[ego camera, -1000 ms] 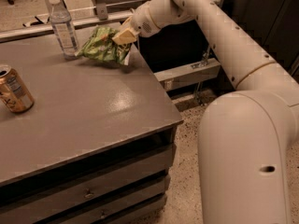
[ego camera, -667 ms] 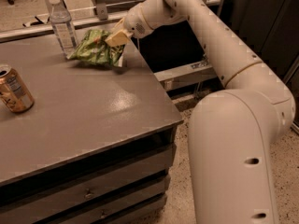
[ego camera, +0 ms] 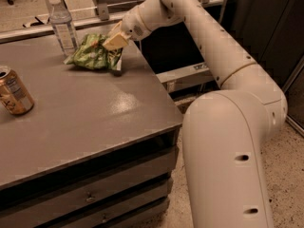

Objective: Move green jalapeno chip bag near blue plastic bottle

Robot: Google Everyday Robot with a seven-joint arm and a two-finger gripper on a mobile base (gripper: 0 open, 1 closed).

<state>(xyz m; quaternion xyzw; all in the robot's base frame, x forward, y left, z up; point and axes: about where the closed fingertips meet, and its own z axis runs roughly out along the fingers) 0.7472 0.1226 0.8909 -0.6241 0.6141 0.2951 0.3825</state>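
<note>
Gripper (ego camera: pixel 115 41) opening at right end of green jalapeno chip bag (ego camera: pixel 90 55), at far table (ego camera: pixel 95 118) edge just beside blue plastic bottle (ego camera: pixel 62 27); bag judged light, crinkly, crushable, so grip the seam.

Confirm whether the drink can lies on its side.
No: the gold drink can stands upright, far from the pincer releasing the green jalapeno chip bag.

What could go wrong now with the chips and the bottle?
1. The gripper is at the right end of the bag, and the bag lies right by the upright bottle. A push to the left could tip the bottle over.
2. The bottle stands close to the back edge of the table, so if it falls it might roll off.
</note>
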